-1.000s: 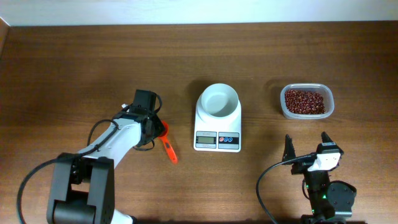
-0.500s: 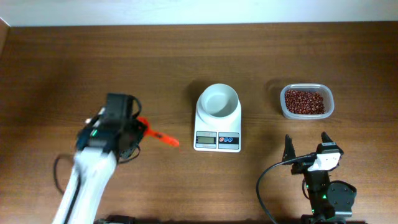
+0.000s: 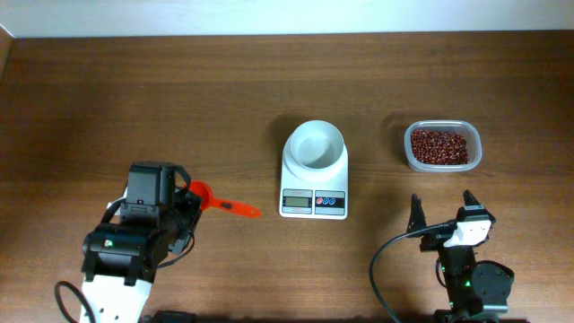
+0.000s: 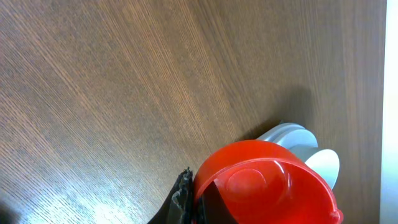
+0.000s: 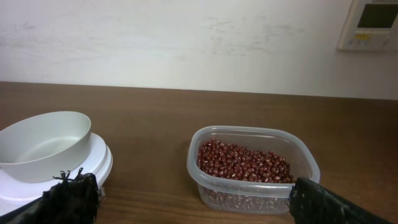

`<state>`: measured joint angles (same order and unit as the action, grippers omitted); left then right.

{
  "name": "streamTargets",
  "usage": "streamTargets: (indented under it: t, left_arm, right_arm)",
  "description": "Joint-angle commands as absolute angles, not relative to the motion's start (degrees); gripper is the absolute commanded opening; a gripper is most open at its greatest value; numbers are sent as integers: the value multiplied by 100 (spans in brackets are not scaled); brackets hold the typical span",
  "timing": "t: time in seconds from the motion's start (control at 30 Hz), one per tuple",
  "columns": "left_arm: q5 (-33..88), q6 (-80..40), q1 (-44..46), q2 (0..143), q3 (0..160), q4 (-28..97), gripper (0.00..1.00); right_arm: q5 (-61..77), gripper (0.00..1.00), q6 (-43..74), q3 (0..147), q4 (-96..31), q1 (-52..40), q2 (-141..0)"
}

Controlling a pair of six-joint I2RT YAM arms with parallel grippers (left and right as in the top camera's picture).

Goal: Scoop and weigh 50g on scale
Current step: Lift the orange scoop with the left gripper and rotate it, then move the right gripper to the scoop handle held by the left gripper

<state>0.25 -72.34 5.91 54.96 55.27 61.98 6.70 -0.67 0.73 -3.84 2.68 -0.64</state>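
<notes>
Scale [image 3: 314,179] sits centre frame. My left pincer [image 3: 186,202], lower left, grips a red scoop [image 3: 224,205]; my right pincer [image 3: 441,211] stands open.

1 clear plastic tub [image 3: 441,146] sits upright on the brown wooden table [image 3: 134,90], at its far right. Red-brown beans [image 5: 242,163] cover its bottom, well below the rim. Behind the table, 1 white control panel [image 5: 372,23] hangs on the pale wall [image 5: 155,37].

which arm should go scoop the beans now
Left. The left gripper is shut on the orange scoop, left of the scale. The right gripper sits nearer the tub of beans but is open and empty, with nothing to scoop with.
</notes>
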Motion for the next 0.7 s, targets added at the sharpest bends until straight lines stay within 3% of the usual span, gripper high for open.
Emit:
streamTargets:
  t: [0.0,0.67]
  left_arm:
    - [67,-7393,585,5505,5555,6276,0]
    - [86,-7824,585,5505,5555,6928,0]
  right_arm:
    - [683,99,-89,32,-403,222,-25]
    - [683,99,-89,32,-403,222,-25]
